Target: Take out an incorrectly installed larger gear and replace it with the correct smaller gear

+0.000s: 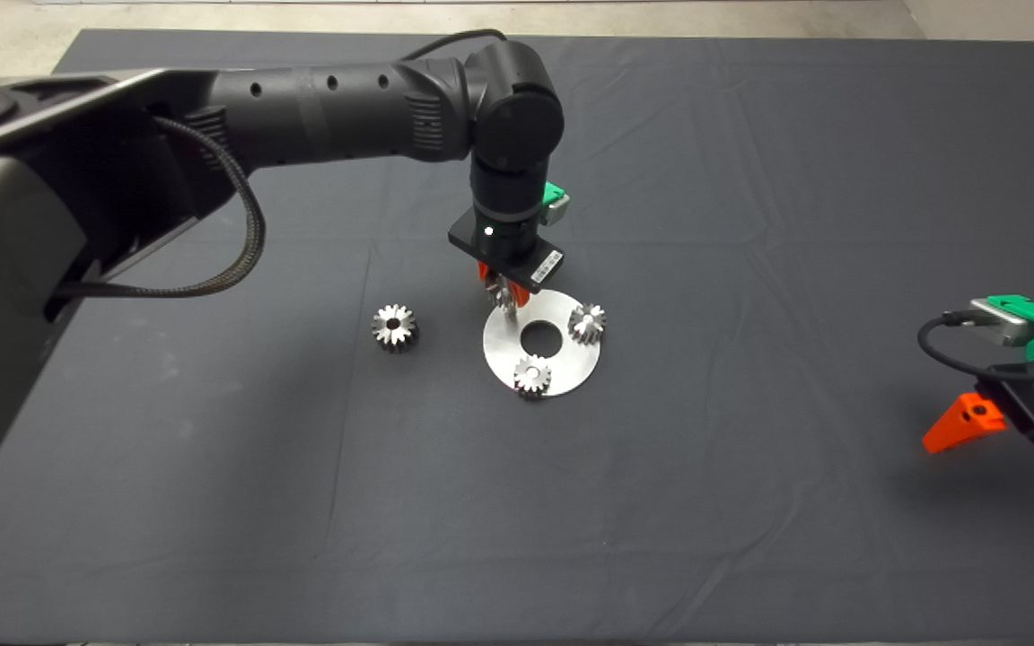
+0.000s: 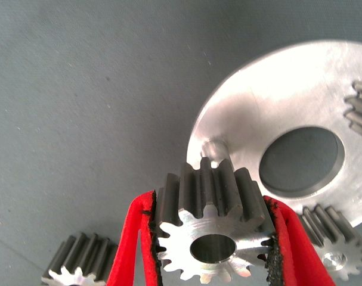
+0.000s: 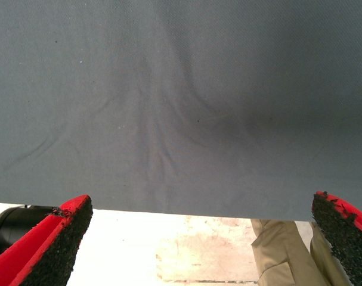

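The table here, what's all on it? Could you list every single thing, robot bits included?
Dark mat: one, charcoal cloth, covering the table.
Round plate: one, silver metal with a centre hole, mid-mat.
Peg: one, silver, bare, standing on the plate's rim.
Gears on the plate: two, steel, one at the near rim, one at the right rim.
Larger gear: one, steel, lying on the mat left of the plate.
Smaller gear: one, shiny steel, gripped just above the peg.
A person's leg: khaki trousers, beyond the mat's edge.
Left gripper: red fingers shut on the smaller gear, over the plate's far-left rim.
Right gripper: open, parked at the mat's right edge.
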### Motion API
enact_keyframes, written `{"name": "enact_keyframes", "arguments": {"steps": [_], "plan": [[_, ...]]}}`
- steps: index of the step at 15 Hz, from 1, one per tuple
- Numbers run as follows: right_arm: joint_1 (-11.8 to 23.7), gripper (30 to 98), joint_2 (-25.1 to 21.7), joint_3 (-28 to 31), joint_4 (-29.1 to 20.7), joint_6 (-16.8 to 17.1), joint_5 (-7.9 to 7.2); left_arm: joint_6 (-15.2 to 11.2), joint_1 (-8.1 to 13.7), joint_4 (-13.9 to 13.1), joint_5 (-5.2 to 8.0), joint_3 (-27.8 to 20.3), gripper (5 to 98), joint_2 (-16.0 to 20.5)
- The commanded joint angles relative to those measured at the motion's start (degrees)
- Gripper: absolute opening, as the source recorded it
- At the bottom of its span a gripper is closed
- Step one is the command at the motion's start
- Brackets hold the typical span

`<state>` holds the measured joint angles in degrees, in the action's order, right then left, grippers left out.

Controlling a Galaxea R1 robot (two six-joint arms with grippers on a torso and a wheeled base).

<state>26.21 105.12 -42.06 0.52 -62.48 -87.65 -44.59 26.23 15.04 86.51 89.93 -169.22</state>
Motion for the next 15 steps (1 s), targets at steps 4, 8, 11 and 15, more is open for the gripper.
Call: {"name": "enact_keyframes", "arguments": {"steps": [4,8,11,15], "plan": [[0.7,96.9,-0.2,0.4,-0.8,-0.1,-5.51,0.3,0.8,-0.4,-1.35,0.5,25.7,-0.3],[0.7,96.9,-0.4,0.4,-0.8,-0.1,-5.51,0.2,-0.1,-0.4,-1.61,0.1,25.7,-0.3],[0.9,96.9,-0.6,0.4,-0.8,0.0,-5.51,0.2,-0.9,-0.4,-1.61,-0.2,25.7,-0.3],[0.9,96.9,-0.2,0.4,-0.9,0.0,-5.51,0.0,-1.5,-0.1,-1.7,0.4,25.7,-0.3]]}}
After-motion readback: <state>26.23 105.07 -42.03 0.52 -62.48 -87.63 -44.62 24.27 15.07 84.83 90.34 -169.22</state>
